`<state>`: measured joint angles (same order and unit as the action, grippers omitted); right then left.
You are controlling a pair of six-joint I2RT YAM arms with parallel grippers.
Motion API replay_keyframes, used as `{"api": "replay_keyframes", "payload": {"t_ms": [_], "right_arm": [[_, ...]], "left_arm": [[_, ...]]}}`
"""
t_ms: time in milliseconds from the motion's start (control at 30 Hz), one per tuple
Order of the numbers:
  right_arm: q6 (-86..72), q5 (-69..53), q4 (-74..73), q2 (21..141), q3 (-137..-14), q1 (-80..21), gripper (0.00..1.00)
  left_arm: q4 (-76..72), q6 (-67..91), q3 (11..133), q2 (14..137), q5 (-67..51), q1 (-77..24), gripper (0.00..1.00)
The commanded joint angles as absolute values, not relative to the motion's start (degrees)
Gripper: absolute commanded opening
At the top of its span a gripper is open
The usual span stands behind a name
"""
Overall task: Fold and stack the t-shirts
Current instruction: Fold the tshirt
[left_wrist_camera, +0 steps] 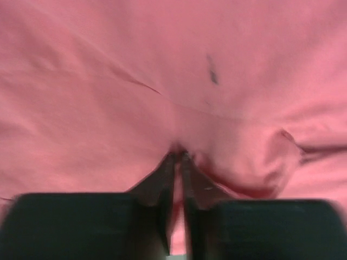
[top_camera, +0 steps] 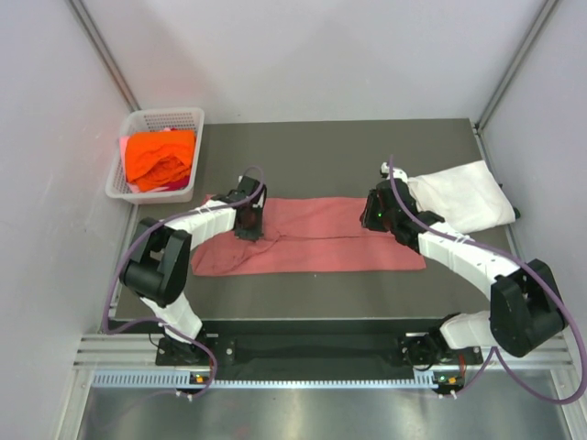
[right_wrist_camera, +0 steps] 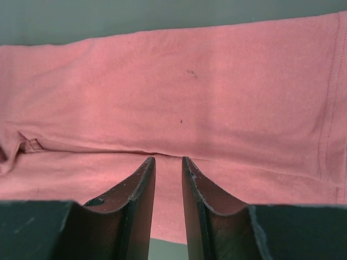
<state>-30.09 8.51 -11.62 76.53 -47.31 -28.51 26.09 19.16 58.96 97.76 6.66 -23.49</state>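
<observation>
Item one, the pink-red t-shirt (top_camera: 312,246): it lay flat as a long band running left to right across the middle of the dark tabletop (top_camera: 339,147), with a lengthwise crease along it and its left end rumpled. Item two, the left fingers (top_camera: 249,233): I found them planted on the left part of that band midway between its far and near edges, clenched on a small pinch of the pink cloth. In the left wrist view the fabric puckered up around the tips. Item three, the right fingers (top_camera: 371,218): they were over the right part of the same shirt, by its far edge, standing a narrow gap apart with nothing caught between them. The right wrist view showed only smooth pink cloth past the tips, and they were clear of it. Item four, the white t-shirt (top_camera: 463,206): it lay flat and folded on the far right of the tabletop, just beyond the right arm's wrist. Item five, the orange t-shirt (top_camera: 160,158): it sat bundled inside the white mesh basket (top_camera: 188,117), which stood at the tabletop's far left corner, well apart from both arms.
</observation>
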Motion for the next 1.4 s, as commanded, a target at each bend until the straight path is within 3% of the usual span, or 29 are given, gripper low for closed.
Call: {"api": "replay_keyframes", "payload": {"t_ms": [0, 67, 100, 200, 267, 400, 500, 633, 667, 733, 767, 900, 1167, 1367], "right_arm": [[-30.1, 9.0, -9.9, 74.3, -47.4, -29.6, 0.27], [-30.1, 9.2, -10.2, 74.0, -47.3, -29.5, 0.27], [-30.0, 9.3, -10.2, 73.9, -47.1, -29.5, 0.27], [-30.0, 9.8, -10.1, 73.9, -46.8, -29.6, 0.27], [-30.1, 9.8, -9.8, 74.0, -46.6, -29.5, 0.27], [-30.4, 9.2, -9.4, 74.4, -46.4, -29.6, 0.27], [-30.4, 9.4, -9.4, 74.6, -46.5, -29.6, 0.27], [-29.6, 10.7, -10.3, 74.6, -47.2, -29.5, 0.27], [-28.9, 11.1, -11.2, 74.8, -47.5, -29.4, 0.27], [-28.1, 11.8, -12.1, 75.1, -48.8, -29.0, 0.27], [-27.9, 12.0, -12.6, 75.1, -49.0, -28.7, 0.27], [-27.4, 12.0, -12.7, 74.5, -48.8, -27.9, 0.27], [-26.9, 11.6, -12.4, 74.4, -47.9, -26.9, 0.27], [-25.7, 12.8, -13.4, 71.7, -44.5, -25.3, 0.28]], "left_arm": [[24.9, 17.9, 57.1, 93.3, -1.6, -25.1, 0.18], [26.2, 18.5, 56.3, 90.8, -5.6, -27.7, 0.35], [26.6, 18.9, 56.3, 89.8, -7.1, -28.8, 0.51], [28.1, 19.4, 55.9, 83.9, -11.3, -32.3, 0.83], [29.3, 19.9, 56.3, 81.8, -11.0, -32.3, 0.87], [32.8, 20.7, 58.7, 80.3, -6.2, -31.5, 0.88], [34.6, 22.4, 60.4, 83.5, -2.6, -29.7, 0.82], [35.5, 25.2, 60.8, 87.4, 2.9, -29.0, 0.71], [34.8, 25.4, 60.4, 87.7, 3.1, -29.0, 0.65], [33.3, 25.8, 58.3, 88.3, 3.2, -28.9, 0.61], [32.5, 26.2, 57.7, 88.5, 3.3, -29.0, 0.54], [30.3, 27.4, 52.9, 88.7, 2.4, -28.9, 0.43], [28.9, 30.7, 48.6, 84.0, 8.0, -28.9, 0.45], [31.1, 37.9, 44.4, 71.7, 18.6, -28.8, 0.58]]}}
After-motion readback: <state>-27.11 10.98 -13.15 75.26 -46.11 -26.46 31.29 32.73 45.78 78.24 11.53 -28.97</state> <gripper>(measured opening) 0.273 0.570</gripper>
